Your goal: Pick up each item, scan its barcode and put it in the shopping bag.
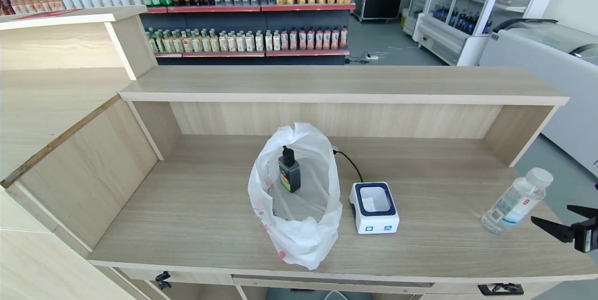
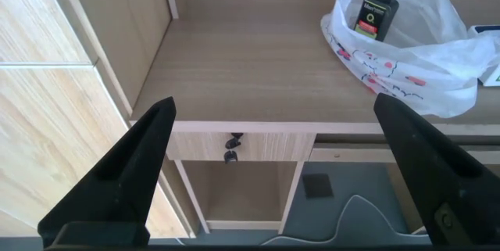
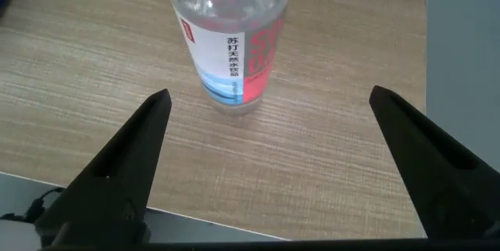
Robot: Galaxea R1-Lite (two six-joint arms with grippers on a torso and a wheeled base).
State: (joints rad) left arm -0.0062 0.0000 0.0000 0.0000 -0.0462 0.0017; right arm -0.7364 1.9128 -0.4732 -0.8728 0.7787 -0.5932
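A clear water bottle point(image 1: 516, 201) with a white cap stands upright near the counter's right end; its red and blue label point(image 3: 244, 59) faces my right wrist camera. My right gripper point(image 1: 556, 223) hangs open just right of the bottle, off the counter's front right corner, with nothing between its fingers point(image 3: 117, 169). A white shopping bag point(image 1: 299, 197) stands open mid-counter with a dark bottle point(image 1: 289, 170) upright inside. The white barcode scanner point(image 1: 373, 206) sits just right of the bag. My left gripper point(image 2: 273, 173) is open and held in front of the counter's left part, away from the bag point(image 2: 414, 48).
The counter point(image 1: 196, 206) has a raised back ledge and side walls at both ends. A black cable point(image 1: 348, 162) runs from the scanner to the back. Drawers with keys point(image 2: 231, 146) sit under the front edge. Store shelves and coolers stand behind.
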